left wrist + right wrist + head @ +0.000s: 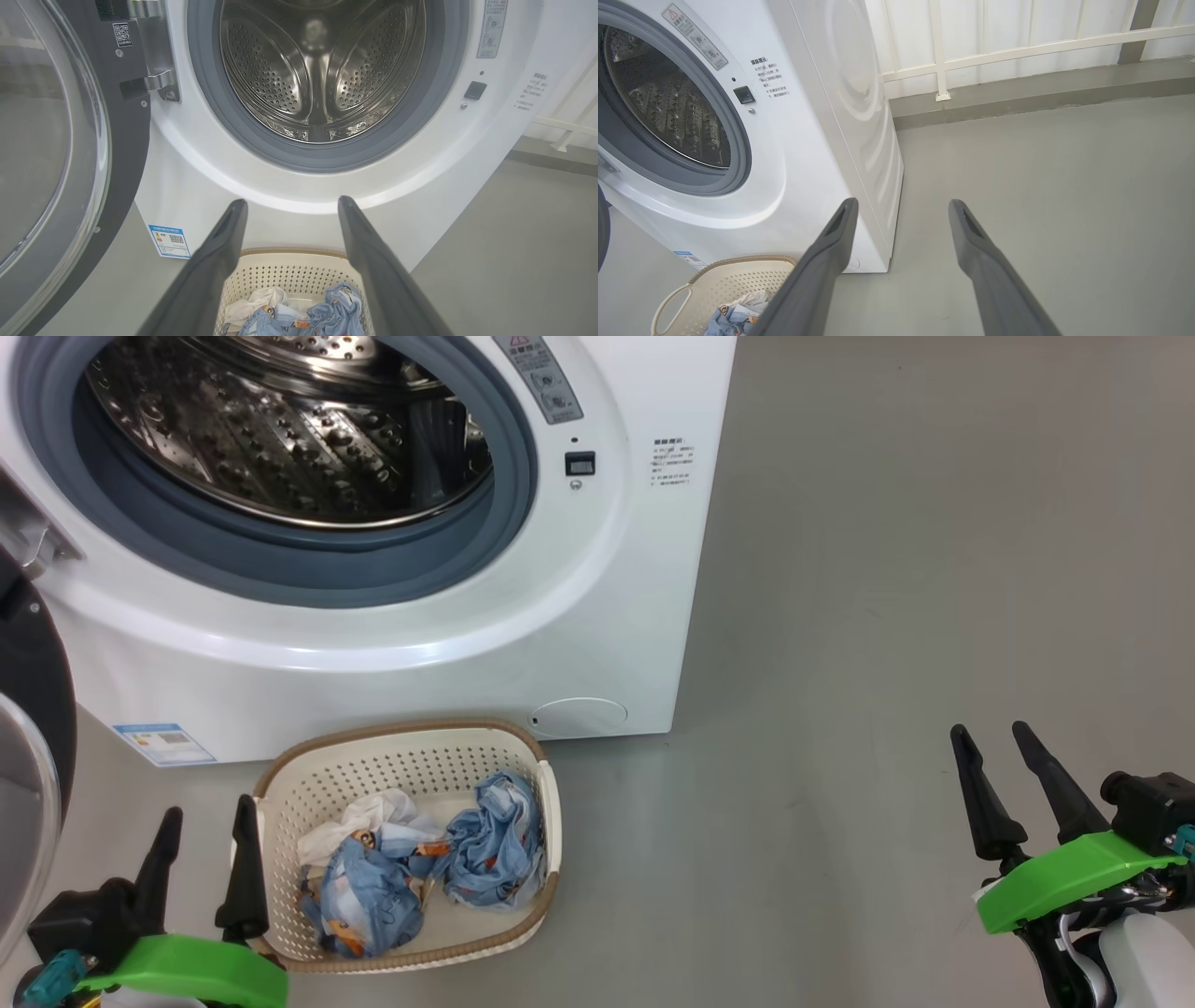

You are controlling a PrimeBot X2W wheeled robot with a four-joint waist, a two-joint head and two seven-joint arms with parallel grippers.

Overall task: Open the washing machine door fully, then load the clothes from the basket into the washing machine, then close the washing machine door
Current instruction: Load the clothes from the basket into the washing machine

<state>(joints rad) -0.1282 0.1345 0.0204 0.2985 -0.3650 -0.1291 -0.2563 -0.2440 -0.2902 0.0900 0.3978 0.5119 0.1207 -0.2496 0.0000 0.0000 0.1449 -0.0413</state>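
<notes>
The white washing machine stands with its steel drum exposed. Its door, a black ring around clear glass, is swung wide to the left. On the floor in front sits the cream basket holding the clothes, light blue prints and some white fabric. My left gripper is open and empty at the basket's left rim. My right gripper hangs open and empty over bare floor far to the right. In the left wrist view the open fingers frame the basket and clothes.
Grey floor stretches to the right of the machine. In the right wrist view a white railing and a low kerb run along the back wall, with the machine's side panel at left.
</notes>
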